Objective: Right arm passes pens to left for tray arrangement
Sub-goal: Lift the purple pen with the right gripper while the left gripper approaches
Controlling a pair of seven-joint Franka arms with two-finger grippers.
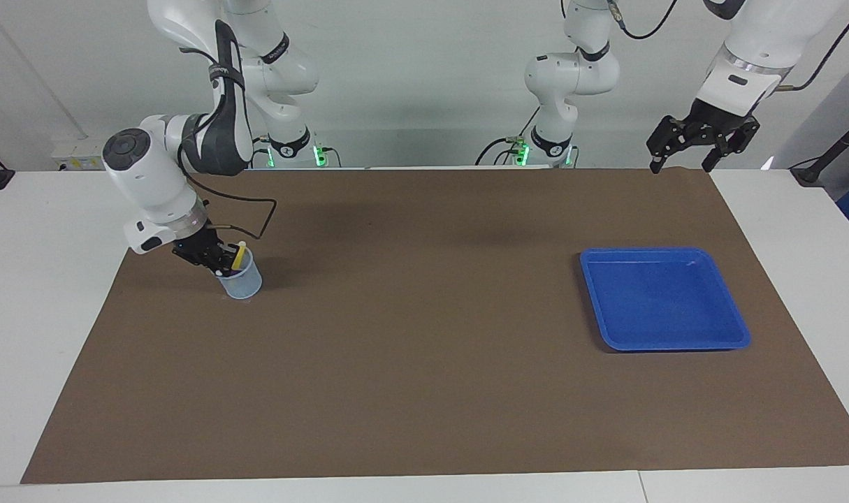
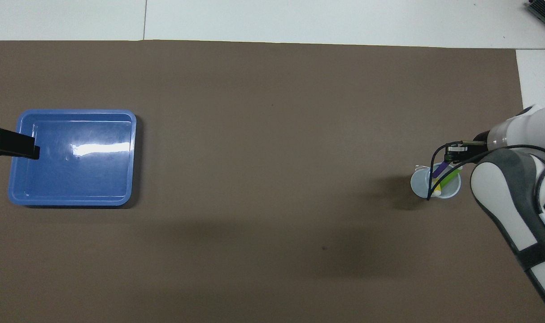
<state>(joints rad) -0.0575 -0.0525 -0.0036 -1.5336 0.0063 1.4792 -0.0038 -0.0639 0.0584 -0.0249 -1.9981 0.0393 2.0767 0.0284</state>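
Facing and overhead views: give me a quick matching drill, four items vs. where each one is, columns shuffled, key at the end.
Items:
1. tray
2. cup
3. left gripper
4. pens

Places:
A. standing inside the cup, right gripper at its rim
B. raised in the air, waiting at the left arm's end of the table
C. flat on the brown mat toward the left arm's end, nothing in it
D. upright on the brown mat toward the right arm's end

Pairs: 1-C, 2-D, 3-B, 4-A

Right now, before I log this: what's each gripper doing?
Left gripper: open, empty, raised.
Right gripper: at the cup of pens; grip cannot be told.
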